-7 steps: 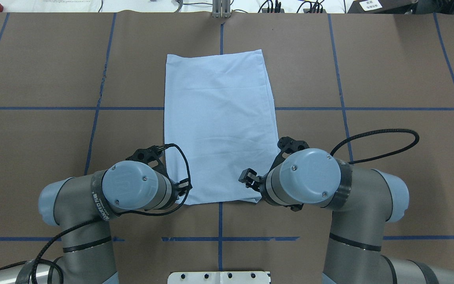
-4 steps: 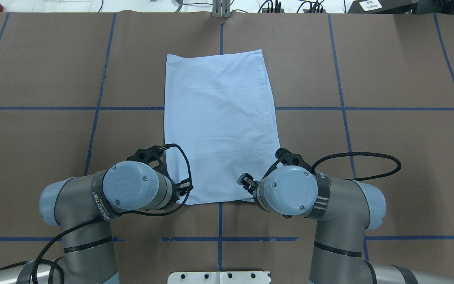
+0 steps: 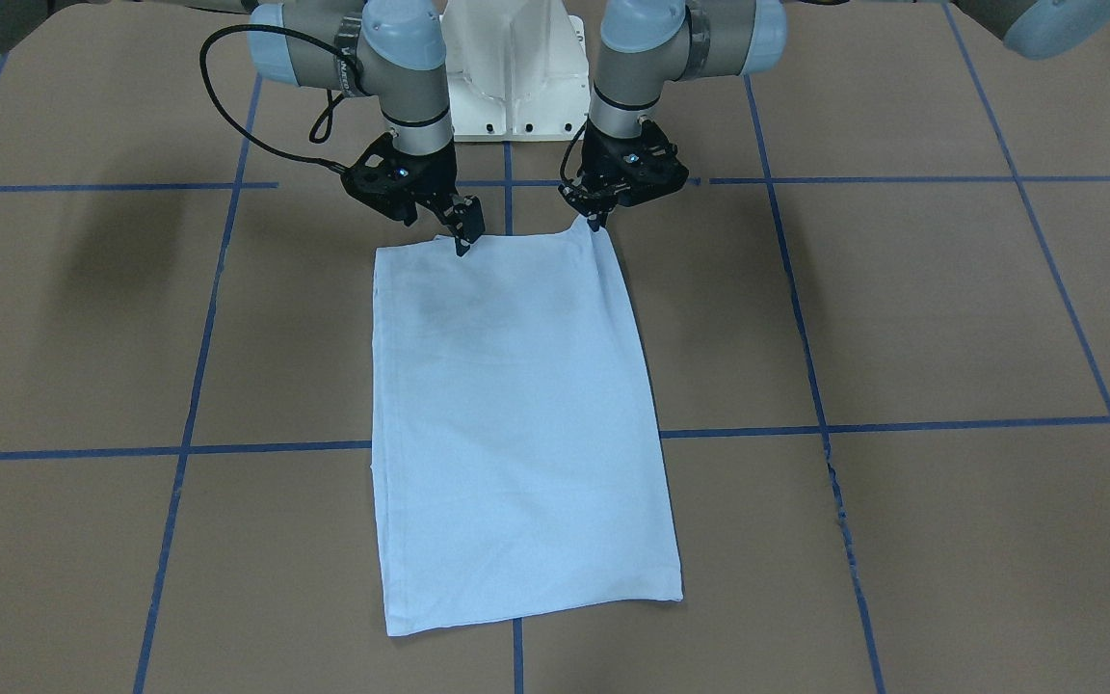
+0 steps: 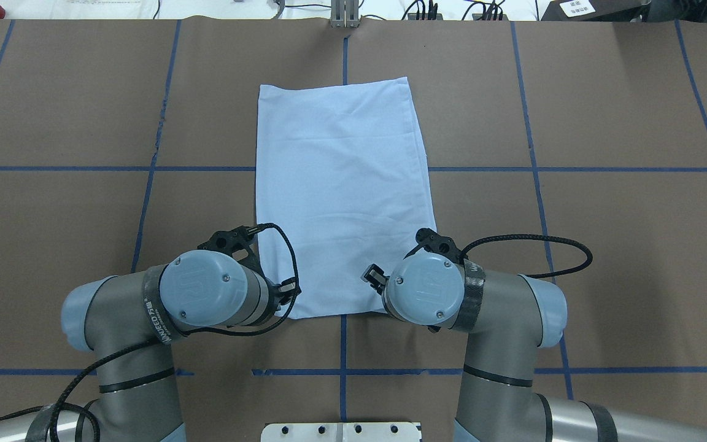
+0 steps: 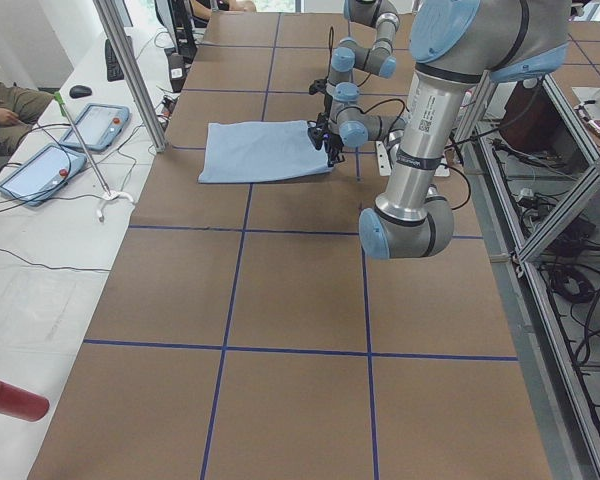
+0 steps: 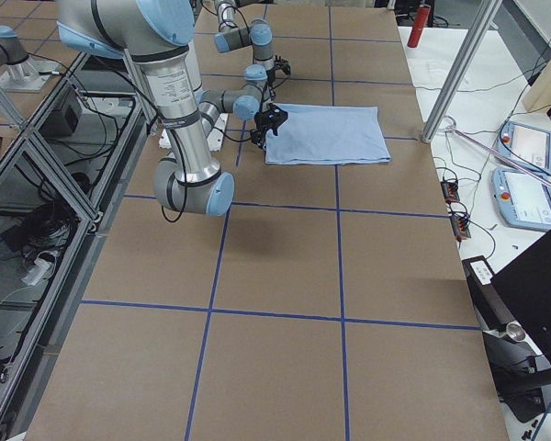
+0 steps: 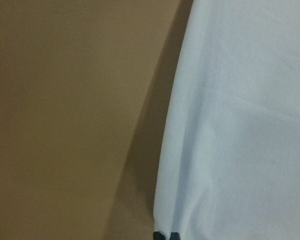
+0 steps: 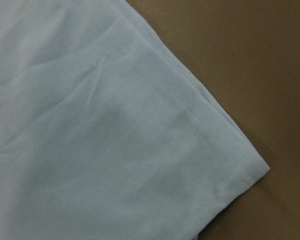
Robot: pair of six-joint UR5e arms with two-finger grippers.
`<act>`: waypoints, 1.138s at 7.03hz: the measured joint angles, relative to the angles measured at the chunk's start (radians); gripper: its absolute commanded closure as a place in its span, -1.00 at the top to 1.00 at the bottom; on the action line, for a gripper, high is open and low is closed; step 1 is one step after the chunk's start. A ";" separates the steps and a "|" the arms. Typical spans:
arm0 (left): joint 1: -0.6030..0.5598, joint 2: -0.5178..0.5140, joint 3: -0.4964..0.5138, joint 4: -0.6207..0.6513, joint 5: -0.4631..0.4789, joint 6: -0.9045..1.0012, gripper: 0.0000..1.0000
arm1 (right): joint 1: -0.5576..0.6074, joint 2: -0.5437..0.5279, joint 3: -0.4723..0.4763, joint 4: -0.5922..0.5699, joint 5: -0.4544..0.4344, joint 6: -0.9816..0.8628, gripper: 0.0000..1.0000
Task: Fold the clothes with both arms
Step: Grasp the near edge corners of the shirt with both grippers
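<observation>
Near the robot's edge of the bench point(image 4: 605, 258), the right pincer point(image 3: 463, 239) has slid inward over the last second. It now sits at the hem of the shirt point(image 4: 341, 184), just inside its right-hand corner, which lies flat. That pincer stands wide open. The left pincer point(image 3: 596, 223) has not moved and is closed on the other near corner, tenting it slightly. The shirt, already a long strip, lies mid-bench. The right side seems to be lining up its grip, so that both corners can be carried toward the far end.
</observation>
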 measured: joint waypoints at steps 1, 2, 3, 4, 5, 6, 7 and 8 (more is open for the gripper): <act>0.000 0.000 0.000 0.000 0.000 0.000 -1.00 | 0.000 0.001 -0.010 0.000 0.002 0.001 1.00; 0.000 0.000 0.000 0.000 0.000 0.000 -1.00 | 0.000 0.002 -0.022 0.000 0.004 0.001 1.00; 0.000 0.001 0.000 0.000 0.000 0.000 -1.00 | 0.000 0.002 -0.030 0.000 0.006 0.001 1.00; -0.001 0.001 -0.001 0.000 0.000 0.003 -1.00 | 0.000 0.003 -0.034 0.000 0.008 0.001 1.00; -0.001 0.001 -0.001 0.000 0.000 0.007 -1.00 | -0.001 0.003 -0.037 0.000 0.009 0.001 1.00; -0.001 0.002 -0.001 0.000 0.000 0.011 -1.00 | -0.002 0.002 -0.040 0.000 0.010 0.001 1.00; -0.001 0.002 -0.001 0.000 0.000 0.013 -1.00 | -0.002 0.001 -0.041 0.000 0.010 0.001 1.00; -0.001 0.002 -0.001 0.000 0.000 0.013 -1.00 | -0.003 0.001 -0.042 0.000 0.010 0.001 1.00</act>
